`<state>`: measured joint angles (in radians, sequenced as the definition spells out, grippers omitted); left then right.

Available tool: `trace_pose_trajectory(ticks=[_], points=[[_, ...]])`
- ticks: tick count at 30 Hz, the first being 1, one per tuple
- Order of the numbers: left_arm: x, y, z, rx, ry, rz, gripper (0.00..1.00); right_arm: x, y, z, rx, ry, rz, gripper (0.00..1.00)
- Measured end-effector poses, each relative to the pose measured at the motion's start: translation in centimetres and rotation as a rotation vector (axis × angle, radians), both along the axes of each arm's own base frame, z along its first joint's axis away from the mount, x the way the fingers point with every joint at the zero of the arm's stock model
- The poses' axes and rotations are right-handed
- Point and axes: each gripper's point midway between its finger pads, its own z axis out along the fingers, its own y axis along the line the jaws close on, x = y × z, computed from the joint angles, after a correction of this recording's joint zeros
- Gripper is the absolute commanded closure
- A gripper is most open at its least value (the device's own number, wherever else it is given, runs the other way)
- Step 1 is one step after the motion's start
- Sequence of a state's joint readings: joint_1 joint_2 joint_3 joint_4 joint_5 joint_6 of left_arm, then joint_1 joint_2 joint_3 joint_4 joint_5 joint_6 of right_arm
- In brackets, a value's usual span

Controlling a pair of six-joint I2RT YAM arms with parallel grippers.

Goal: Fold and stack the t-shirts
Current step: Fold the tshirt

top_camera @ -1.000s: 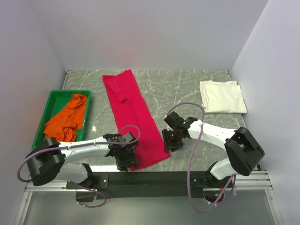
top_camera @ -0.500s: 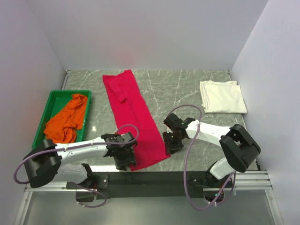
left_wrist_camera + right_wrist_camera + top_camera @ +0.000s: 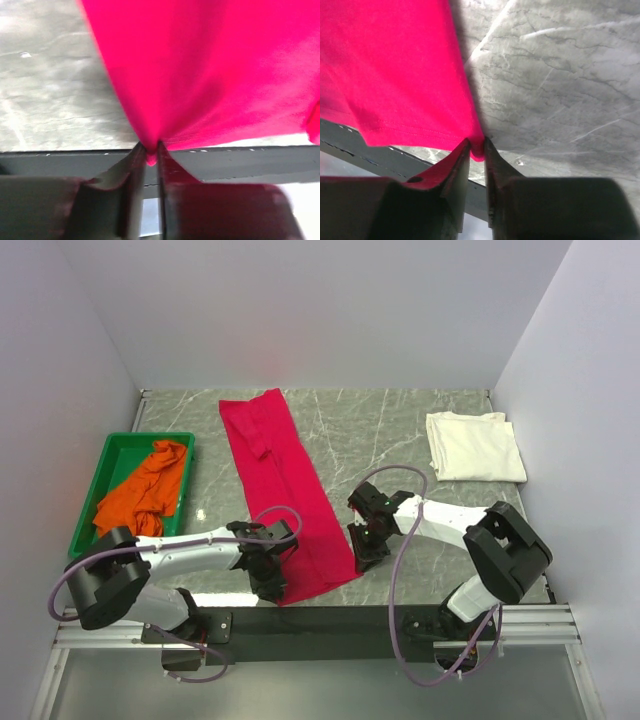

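- My left pincer (image 3: pixel 151 150) is down low at the near edge of the surface (image 3: pixel 390 425). Its two fingers are pressed close together, and a small bit of the red t-shirt (image 3: pixel 210 65) is squeezed between them. It is the near left corner of the shirt.
- My right pincer (image 3: pixel 476 145) is also down low, just to the right of the shirt. Its fingers are close together too, and they pinch the near right corner of the same shirt. A little red fold pokes out between the tips.
- In both wrist views the red cloth pulls up into a small peak where the fingers nip it.
- From above, the red t-shirt lies folded into a long strip. It starts between my two pincers and runs away from me, leaning a bit to the left, up to the far edge of the surface.
- On the left there is a green bin (image 3: pixel 88 502). The orange t-shirt (image 3: pixel 145 495) lies in it, all crumpled.
- Far off on the right, the cream t-shirt (image 3: pixel 475 445) lies flat and folded on the surface, well apart from the red one.
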<state>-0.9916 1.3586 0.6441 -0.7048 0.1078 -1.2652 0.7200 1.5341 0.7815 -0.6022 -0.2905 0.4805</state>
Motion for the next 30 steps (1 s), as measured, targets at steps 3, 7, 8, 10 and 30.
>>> trace_pose_trajectory(ticks=[3,7,8,10,30], points=[[0.2,-0.5,0.1,-0.022,-0.005,0.002,0.99,-0.1,0.1,0.0,0.004,0.004,0.008,1.00],[0.2,-0.6,0.2,-0.024,-0.008,0.002,0.99,-0.1,0.0,0.0,0.004,0.005,0.018,1.00],[0.3,-0.5,0.3,-0.019,-0.011,0.002,0.99,-0.1,0.0,0.1,0.003,0.005,0.024,1.00],[0.3,-0.5,0.5,-0.018,-0.013,0.003,0.99,-0.1,0.0,0.4,-0.001,0.008,0.030,1.00],[-3.9,-1.3,5.5,-0.318,0.015,0.094,0.99,-3.1,-0.8,5.2,-0.023,0.019,0.143,1.00]])
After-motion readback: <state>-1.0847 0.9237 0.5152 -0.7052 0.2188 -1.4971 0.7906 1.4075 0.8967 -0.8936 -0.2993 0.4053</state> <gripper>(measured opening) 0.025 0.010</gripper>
